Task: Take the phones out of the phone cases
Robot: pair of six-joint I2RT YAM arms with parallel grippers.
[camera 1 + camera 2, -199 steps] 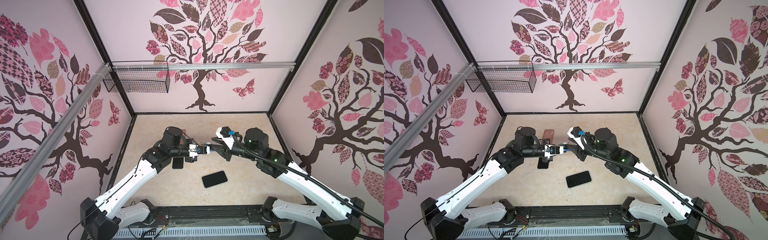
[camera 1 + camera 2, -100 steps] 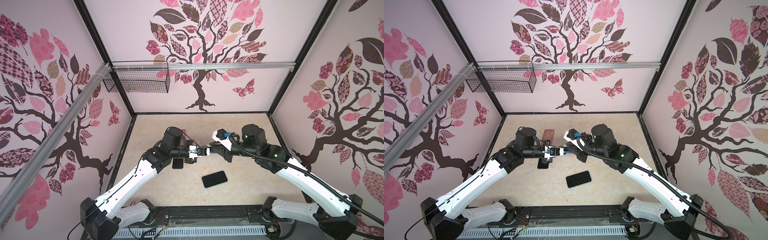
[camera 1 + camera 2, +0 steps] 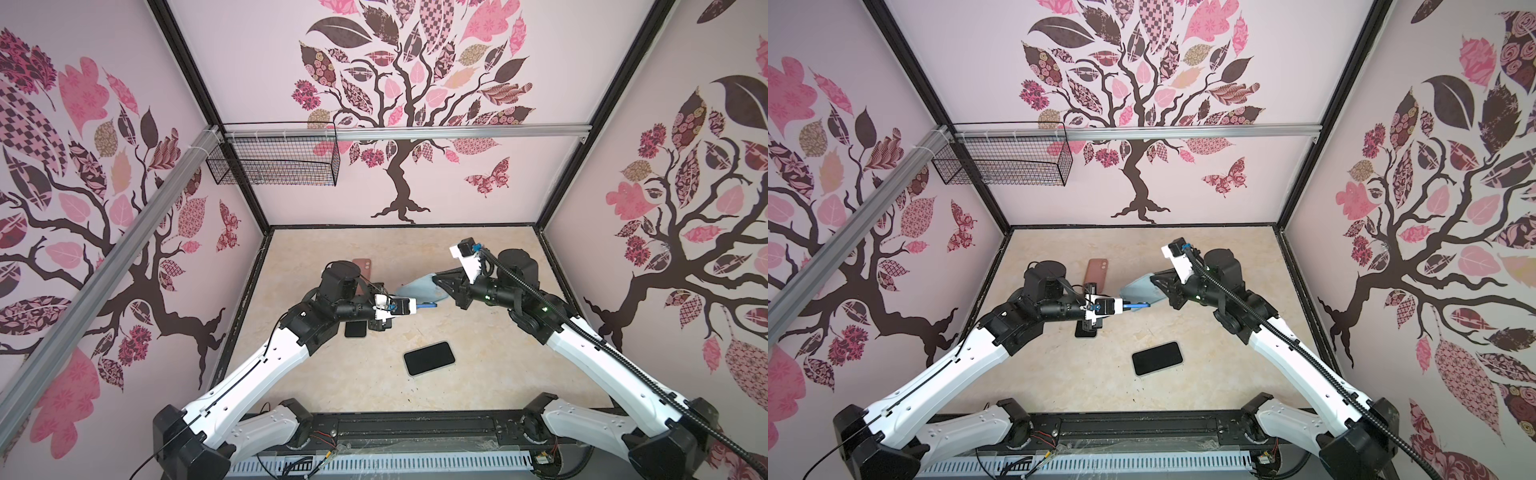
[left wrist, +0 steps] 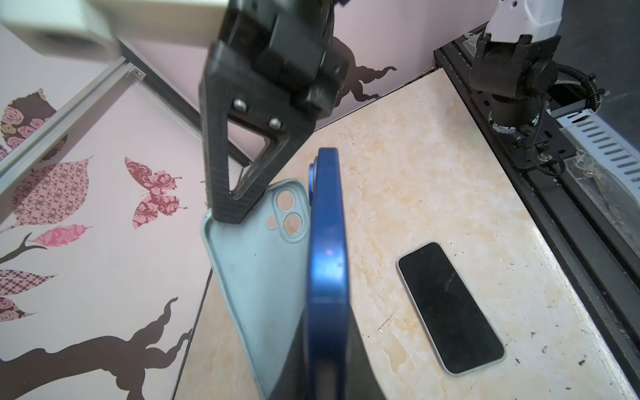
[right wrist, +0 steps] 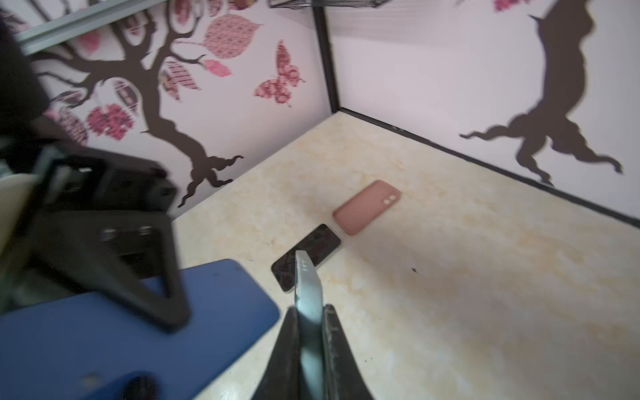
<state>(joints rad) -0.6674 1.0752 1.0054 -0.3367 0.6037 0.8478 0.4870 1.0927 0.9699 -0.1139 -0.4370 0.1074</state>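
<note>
Left end effector clamped on flat blue phone; right end effector pinching pale grey-blue silicone case. We should draw them straight apart.

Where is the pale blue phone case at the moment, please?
In both top views the pale blue case is held up near the middle by the right gripper, right beside the blue phone.
</note>
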